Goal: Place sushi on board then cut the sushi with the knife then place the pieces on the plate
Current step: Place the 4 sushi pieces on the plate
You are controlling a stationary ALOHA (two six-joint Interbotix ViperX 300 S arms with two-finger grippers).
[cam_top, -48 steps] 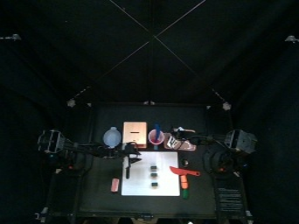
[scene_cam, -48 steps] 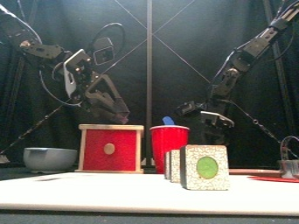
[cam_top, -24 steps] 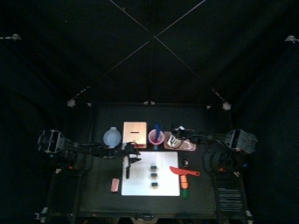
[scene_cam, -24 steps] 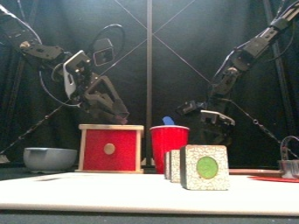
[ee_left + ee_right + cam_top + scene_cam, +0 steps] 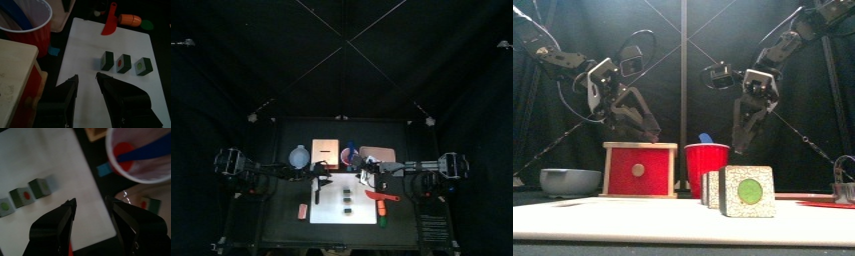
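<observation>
Three dark green sushi pieces (image 5: 346,207) stand apart in a row on the white board (image 5: 342,228); the front view shows them close up (image 5: 742,191). A red knife (image 5: 382,204) lies at the board's right edge. Above the board's back part hangs my left gripper (image 5: 322,181), open and empty; its wrist view shows the pieces (image 5: 122,63) and the knife (image 5: 109,25) ahead. My right gripper (image 5: 369,179) hovers open near the board's back right, holding nothing, with the pieces (image 5: 30,192) to one side. The pink plate (image 5: 381,155) lies behind.
A red cup (image 5: 349,155) with a blue knife, a wooden box (image 5: 326,150) and a blue-grey bowl (image 5: 297,157) stand along the back. A small red toy (image 5: 302,210) lies left of the board. An orange toy (image 5: 130,19) sits by the knife. A metal cutter (image 5: 843,176) is at far right.
My right gripper has risen from near the pink plate and swung forward over the board's back right. The left arm has hardly moved.
</observation>
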